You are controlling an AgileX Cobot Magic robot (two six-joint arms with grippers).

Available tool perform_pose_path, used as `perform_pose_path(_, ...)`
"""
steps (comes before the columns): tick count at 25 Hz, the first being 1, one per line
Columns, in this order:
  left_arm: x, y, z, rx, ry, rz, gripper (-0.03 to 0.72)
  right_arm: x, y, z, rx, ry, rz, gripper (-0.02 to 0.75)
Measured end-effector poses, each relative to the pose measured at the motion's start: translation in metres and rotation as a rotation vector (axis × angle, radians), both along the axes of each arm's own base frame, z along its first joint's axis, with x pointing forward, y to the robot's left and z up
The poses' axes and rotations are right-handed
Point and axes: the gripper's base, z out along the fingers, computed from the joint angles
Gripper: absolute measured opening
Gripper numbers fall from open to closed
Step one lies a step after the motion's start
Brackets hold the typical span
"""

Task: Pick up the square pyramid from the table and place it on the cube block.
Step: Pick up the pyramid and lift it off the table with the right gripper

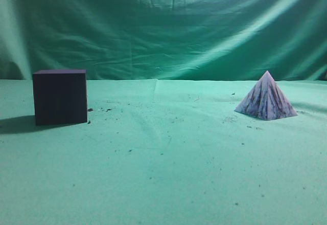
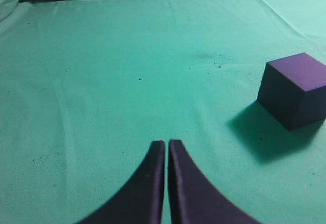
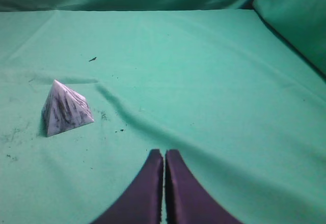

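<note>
Square pyramid (image 3: pixel 65 108) upright on table (image 3: pixel 214 81), ahead-left of right tool (image 3: pixel 164 155); right arm nearer. Cube block (image 2: pixel 294 89) ahead-right of left tool (image 2: pixel 166 145). Both tools clenched, empty.

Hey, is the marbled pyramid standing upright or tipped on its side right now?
Upright. The square pyramid sits flat on its base on the table with its tip pointing up; the right wrist view shows the same.

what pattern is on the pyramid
Whitish-lavender with dark purple-grey marbled streaks on the square pyramid; the exterior view shows it best.
</note>
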Motion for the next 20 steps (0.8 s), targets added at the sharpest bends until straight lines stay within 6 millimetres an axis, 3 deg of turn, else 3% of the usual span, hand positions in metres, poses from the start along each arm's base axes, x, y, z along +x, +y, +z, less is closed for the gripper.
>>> perform_pose_path(20,0.0000,0.0000,0.0000,0.000,0.000,0.000,0.000,0.0000,0.0000,0.0000,-0.005,0.000,0.002,0.000)
